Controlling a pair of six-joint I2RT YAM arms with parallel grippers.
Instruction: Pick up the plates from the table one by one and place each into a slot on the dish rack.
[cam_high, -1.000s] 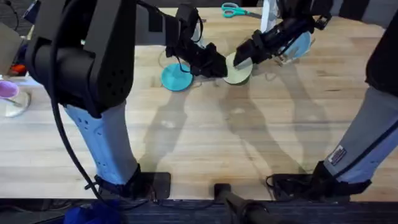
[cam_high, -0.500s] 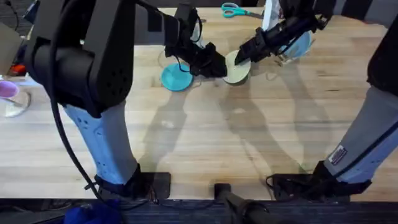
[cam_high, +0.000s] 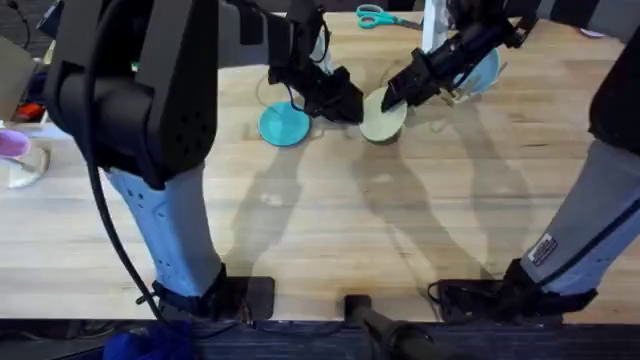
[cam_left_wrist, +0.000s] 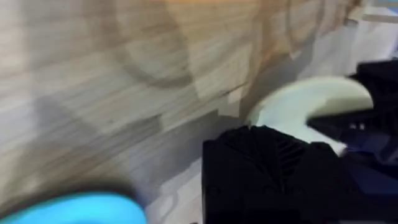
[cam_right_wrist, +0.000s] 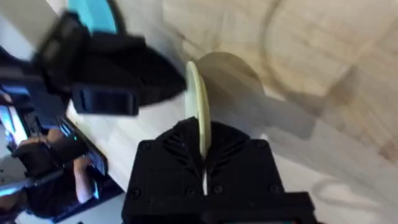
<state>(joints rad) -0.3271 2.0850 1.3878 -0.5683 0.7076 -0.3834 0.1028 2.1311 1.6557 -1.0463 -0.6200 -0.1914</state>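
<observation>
The pale cream plate (cam_high: 382, 118) stands tilted on edge just above the table (cam_high: 330, 220), and my right gripper (cam_high: 393, 98) is shut on its rim. In the right wrist view the cream plate (cam_right_wrist: 198, 106) runs edge-on between my right gripper (cam_right_wrist: 201, 149). My left gripper (cam_high: 345, 105) sits close against the plate's left side. The teal plate (cam_high: 285, 124) lies flat on the table left of it, and shows as the teal plate (cam_left_wrist: 68, 208) in the left wrist view. The dish rack (cam_high: 452, 95) stands behind the right gripper, holding a sky-blue plate (cam_high: 485, 68).
Teal-handled scissors (cam_high: 375, 15) lie at the table's far edge. A clear glass with a purple lid (cam_high: 15, 150) stands at the far left. Both arms cross over the far middle of the table; the near half is bare wood.
The right gripper has closed on the rim of the cream plate. The left gripper has stayed where it was. The teal plate has not moved.
</observation>
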